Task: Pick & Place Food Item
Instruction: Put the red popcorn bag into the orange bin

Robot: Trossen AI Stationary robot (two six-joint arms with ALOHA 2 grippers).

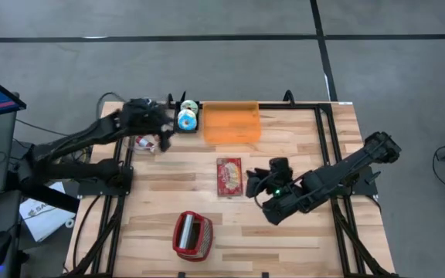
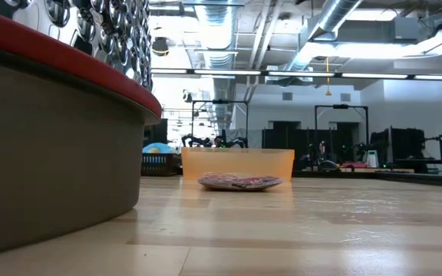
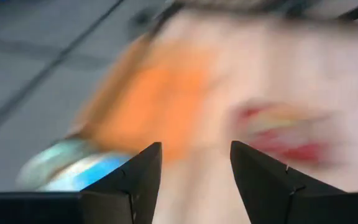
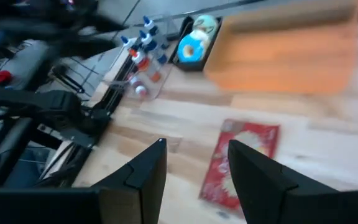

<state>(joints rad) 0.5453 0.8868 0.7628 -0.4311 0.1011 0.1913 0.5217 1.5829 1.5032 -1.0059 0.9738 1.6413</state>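
Note:
A flat red food packet [image 1: 229, 176] lies on the wooden table near its middle; it also shows in the right wrist view [image 4: 241, 163] and the low view [image 2: 240, 182]. An orange bin [image 1: 230, 123] stands at the far edge. My right gripper [image 1: 255, 185] hovers just right of the packet, open, with nothing between its fingers [image 4: 194, 174]. My left gripper [image 1: 164, 131] is raised at the far left, beside a black tray of ring-shaped items [image 1: 188, 116]. It is open and holds nothing [image 3: 196, 174].
A red basket [image 1: 193, 235] stands near the front edge and fills the left of the low view [image 2: 52, 115]. A clear rack of small bottles stands at the far left, below my left arm. Bare wood lies between packet and basket.

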